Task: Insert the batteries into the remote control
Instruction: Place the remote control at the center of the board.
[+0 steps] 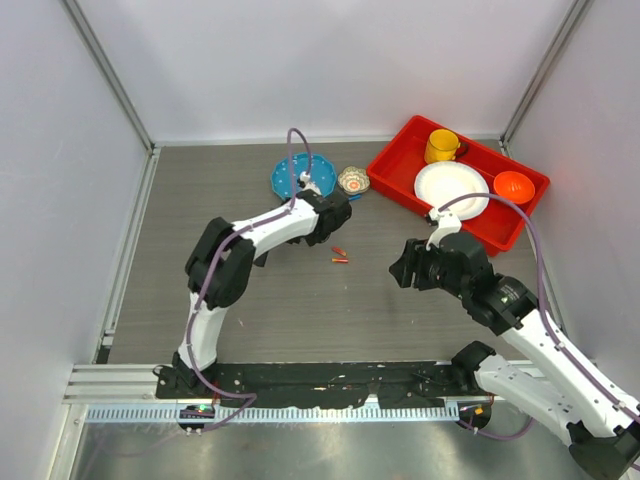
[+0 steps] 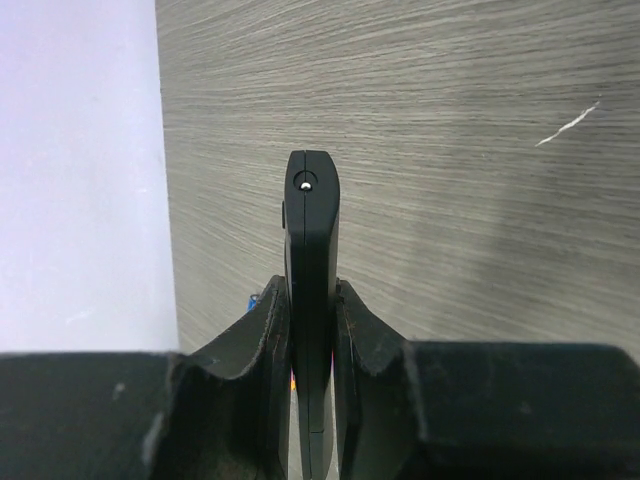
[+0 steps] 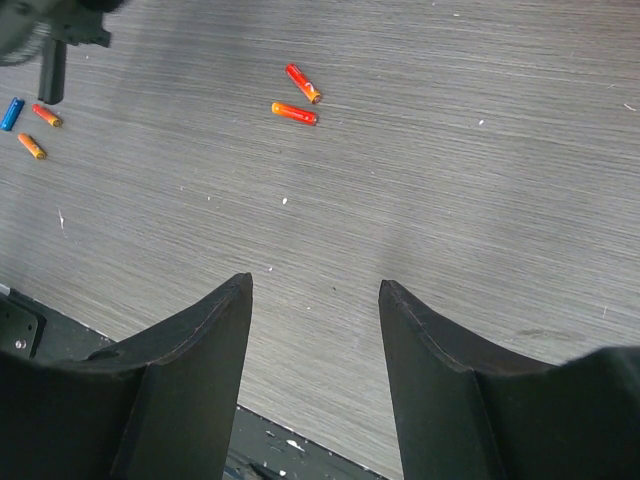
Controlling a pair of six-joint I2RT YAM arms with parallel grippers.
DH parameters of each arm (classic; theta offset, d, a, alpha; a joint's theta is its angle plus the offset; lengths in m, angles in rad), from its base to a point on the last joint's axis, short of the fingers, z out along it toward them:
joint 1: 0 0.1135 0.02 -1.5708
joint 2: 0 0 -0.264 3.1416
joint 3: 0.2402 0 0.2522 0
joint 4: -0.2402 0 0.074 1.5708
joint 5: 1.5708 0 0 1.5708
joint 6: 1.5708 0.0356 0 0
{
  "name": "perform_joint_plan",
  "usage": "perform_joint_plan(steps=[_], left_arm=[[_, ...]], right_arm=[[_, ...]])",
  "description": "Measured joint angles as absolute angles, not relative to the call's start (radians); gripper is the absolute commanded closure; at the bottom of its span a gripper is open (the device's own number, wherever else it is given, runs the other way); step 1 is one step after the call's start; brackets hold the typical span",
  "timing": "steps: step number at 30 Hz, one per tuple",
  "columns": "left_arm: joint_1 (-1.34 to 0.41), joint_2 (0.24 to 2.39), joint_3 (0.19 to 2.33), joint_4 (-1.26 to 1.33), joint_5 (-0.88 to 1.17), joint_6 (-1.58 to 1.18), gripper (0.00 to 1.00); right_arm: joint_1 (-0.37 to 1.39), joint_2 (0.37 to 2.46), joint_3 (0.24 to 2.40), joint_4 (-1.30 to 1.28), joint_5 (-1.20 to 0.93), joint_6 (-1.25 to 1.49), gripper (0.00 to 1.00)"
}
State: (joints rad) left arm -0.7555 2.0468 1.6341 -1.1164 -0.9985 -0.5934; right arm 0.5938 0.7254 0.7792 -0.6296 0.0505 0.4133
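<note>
Clamping the slim black remote control (image 2: pixel 312 250) by its flat faces in my left fingers (image 2: pixel 258 345), a little left of the middle of the tabletop (image 1: pixel 300 320), I judge it light, stiff and slick, safest gripped near one end; my right fingers (image 3: pixel 190 370) hang wide, empty.

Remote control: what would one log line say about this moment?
left gripper: shut on remote control | right gripper: open, empty, over table
</note>
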Motion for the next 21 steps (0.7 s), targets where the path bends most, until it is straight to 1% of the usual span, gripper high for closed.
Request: perform_joint_plan(steps=[6,16,21], left_arm=[[-0.744,2.204,1.7,-1.14,-1.036,-0.578,1.0],[-0.716,2.252,1.702,-1.063,-0.982,-0.541,1.0],[-0.714,2.285,1.673,-1.023,-0.939,-0.537,0.92]], right_arm=[[0.594,0.711,0.774,-0.63,0.051,0.413,0.41],[0.593,0.711,0.761,-0.629,0.05,0.417,0.41],[0.594,0.714,0.76,-0.63,0.051,0.417,0.41]])
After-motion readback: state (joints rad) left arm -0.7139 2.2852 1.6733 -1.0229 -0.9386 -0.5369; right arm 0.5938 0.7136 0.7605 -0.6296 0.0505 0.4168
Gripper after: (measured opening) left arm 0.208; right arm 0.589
